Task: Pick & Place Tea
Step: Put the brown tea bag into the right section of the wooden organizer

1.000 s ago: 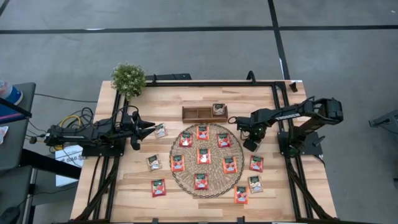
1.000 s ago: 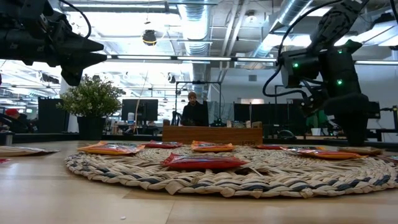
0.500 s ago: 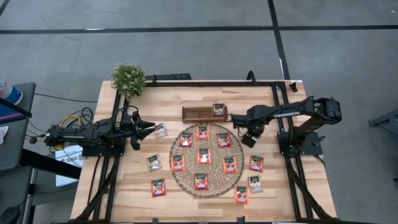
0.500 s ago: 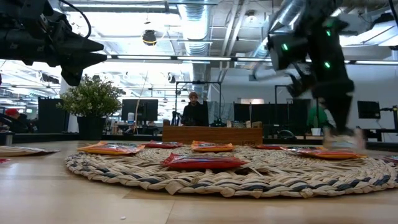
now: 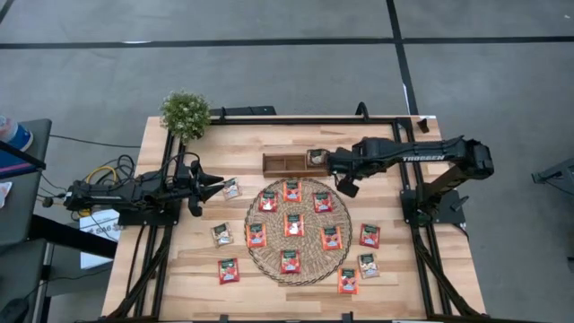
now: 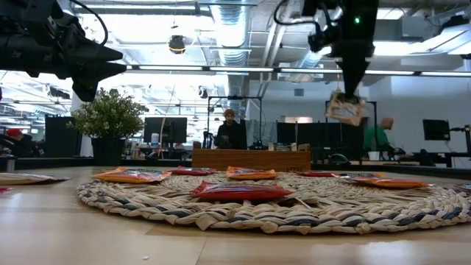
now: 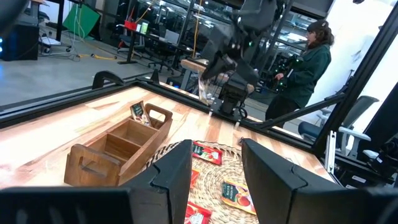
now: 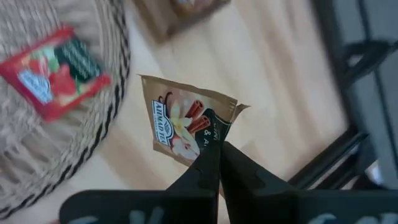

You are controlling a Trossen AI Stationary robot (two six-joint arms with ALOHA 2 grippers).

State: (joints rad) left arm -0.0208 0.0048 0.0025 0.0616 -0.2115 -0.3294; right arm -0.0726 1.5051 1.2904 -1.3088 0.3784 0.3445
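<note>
My right gripper point(image 5: 345, 187) hangs above the table just right of the wooden tray point(image 5: 280, 162), shut on a pale tea sachet point(image 8: 186, 121). That sachet also shows in the low view point(image 6: 344, 108). Several red sachets lie flat on the mat, among them one in the middle point(image 5: 293, 224). More lie on the bare table, such as a red one point(image 5: 369, 235) and a pale one point(image 5: 231, 188). One sachet point(image 5: 316, 157) stands in the tray's right compartment. My left gripper point(image 7: 214, 180) waits open at the table's left, pointing level. My right gripper pinches the pale sachet between its two fingers at one edge near a corner point(image 8: 210, 132). The fingers come from above, slanting down. The sachet hangs tilted below the fingertips point(image 6: 347, 92), clear of the table and the mat.
A potted plant point(image 5: 186, 112) stands at the far left corner. A black frame point(image 5: 399, 135) runs along the table's edges. People show in the room beyond, one near the far side point(image 7: 308, 62). Bare wood lies between the tray and the left arm.
My right gripper has risen from the table beside the mat's right edge and swung toward the far edge and the tray. It stays shut. The pale sachet has come up with it, lifted clear of the table.
</note>
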